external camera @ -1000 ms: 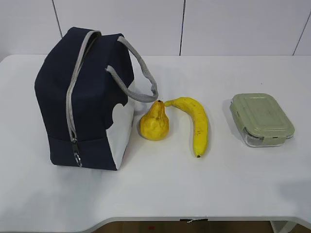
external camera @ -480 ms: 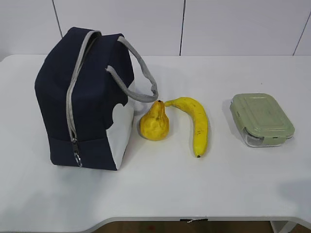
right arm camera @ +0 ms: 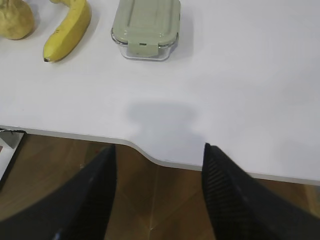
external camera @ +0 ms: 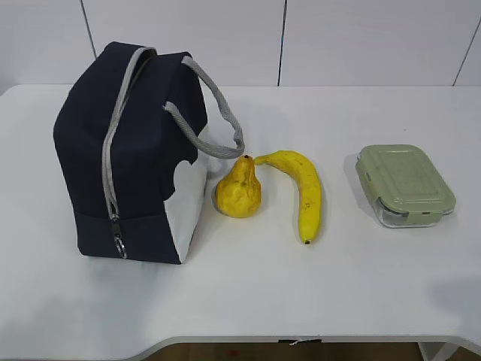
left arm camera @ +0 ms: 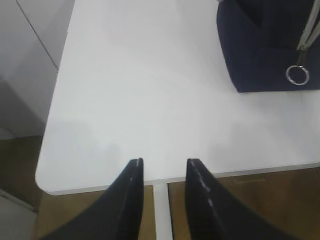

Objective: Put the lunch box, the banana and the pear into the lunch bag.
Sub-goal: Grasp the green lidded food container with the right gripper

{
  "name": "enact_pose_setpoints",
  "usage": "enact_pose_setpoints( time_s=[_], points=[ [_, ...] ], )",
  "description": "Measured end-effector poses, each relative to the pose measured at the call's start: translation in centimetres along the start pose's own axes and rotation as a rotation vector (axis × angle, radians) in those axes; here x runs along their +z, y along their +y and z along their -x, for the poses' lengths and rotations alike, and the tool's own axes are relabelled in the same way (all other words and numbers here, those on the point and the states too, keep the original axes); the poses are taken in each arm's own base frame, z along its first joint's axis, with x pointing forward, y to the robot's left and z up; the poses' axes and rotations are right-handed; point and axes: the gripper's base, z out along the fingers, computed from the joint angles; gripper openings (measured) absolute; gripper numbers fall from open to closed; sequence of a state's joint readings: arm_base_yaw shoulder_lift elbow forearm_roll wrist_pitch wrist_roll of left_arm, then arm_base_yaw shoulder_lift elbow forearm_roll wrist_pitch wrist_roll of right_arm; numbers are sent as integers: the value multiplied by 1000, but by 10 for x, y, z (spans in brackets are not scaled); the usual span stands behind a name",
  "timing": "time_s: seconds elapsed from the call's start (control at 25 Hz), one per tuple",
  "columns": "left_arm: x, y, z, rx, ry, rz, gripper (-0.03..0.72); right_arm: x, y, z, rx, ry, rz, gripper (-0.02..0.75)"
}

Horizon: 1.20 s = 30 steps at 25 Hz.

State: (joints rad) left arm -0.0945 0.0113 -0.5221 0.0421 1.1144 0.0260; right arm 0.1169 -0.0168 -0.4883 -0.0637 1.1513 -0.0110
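Unmoved since earlier: lunch bag [external camera: 131, 150] zipped at nine o'clock, left gripper [left arm camera: 164, 172] narrow, right gripper [right arm camera: 159, 165] wide, both empty, staged for opening

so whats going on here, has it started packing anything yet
Nothing is being handled yet. The lunch bag stands zipped shut on the left of the table, with the pear, the banana and the lunch box laid out to its right. Both arms hang back over the near table edge: the left end effector and the right end effector are open and empty.
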Motion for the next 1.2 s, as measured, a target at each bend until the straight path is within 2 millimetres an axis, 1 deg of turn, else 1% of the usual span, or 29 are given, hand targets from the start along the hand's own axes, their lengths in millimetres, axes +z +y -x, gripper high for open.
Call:
enact_pose_setpoints(
  time_s=[0.16, 0.44, 0.64, 0.92, 1.08, 1.2],
  points=[
    [0, 5, 0, 30, -2, 60, 218, 0, 0, 0, 0, 0, 0, 441],
    [0, 6, 0, 33, -2, 66, 218, 0, 0, 0, 0, 0, 0, 441],
    [0, 6, 0, 33, -4, 68, 218, -6, -1, 5, 1, -23, -1, 441],
    [0, 6, 1, 33, -5, 68, 218, -6, -1, 25, 2, 22, 0, 441],
    [0, 6, 1, 33, -5, 68, 218, 2, -1, 41, 34, 51, 1, 441],
    [0, 6, 1, 33, -5, 68, 218, 9, 0, 52, 50, 26, 11, 441]
  ],
)
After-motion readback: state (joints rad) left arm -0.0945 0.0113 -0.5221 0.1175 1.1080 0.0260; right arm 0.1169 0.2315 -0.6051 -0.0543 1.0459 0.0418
